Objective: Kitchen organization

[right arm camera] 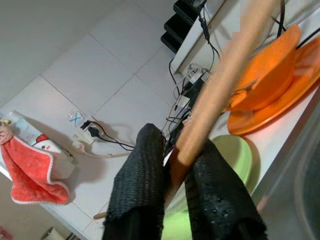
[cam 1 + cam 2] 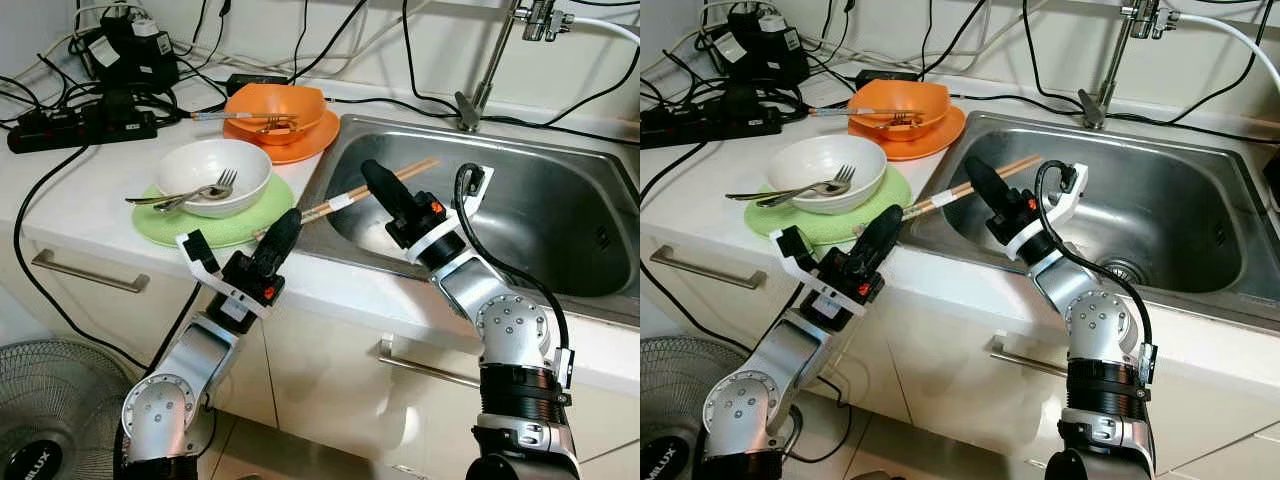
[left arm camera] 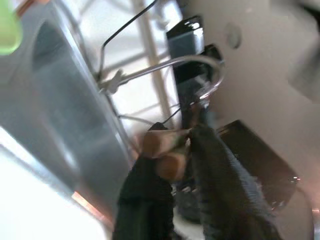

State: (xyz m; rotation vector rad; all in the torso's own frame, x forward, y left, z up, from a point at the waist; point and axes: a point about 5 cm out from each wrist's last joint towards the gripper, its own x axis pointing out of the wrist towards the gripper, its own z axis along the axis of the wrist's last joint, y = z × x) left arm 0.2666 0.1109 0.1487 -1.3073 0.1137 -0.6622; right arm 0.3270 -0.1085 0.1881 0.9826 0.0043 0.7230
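White bowl (image 2: 213,172) with fork (image 2: 196,190)

White countertop (image 2: 70,200) with steel sink (image 2: 560,215) set in at right. On it: green plate (image 2: 160,225) near left, orange plate (image 2: 300,148) farther back by the sink, black power strip (image 2: 80,128) and cables (image 2: 200,105) far left.

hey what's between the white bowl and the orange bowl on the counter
In the left eye view, the stretch of countertop between the white bowl and the orange bowl is bare, apart from the rims of the green plate and orange plate beneath them.
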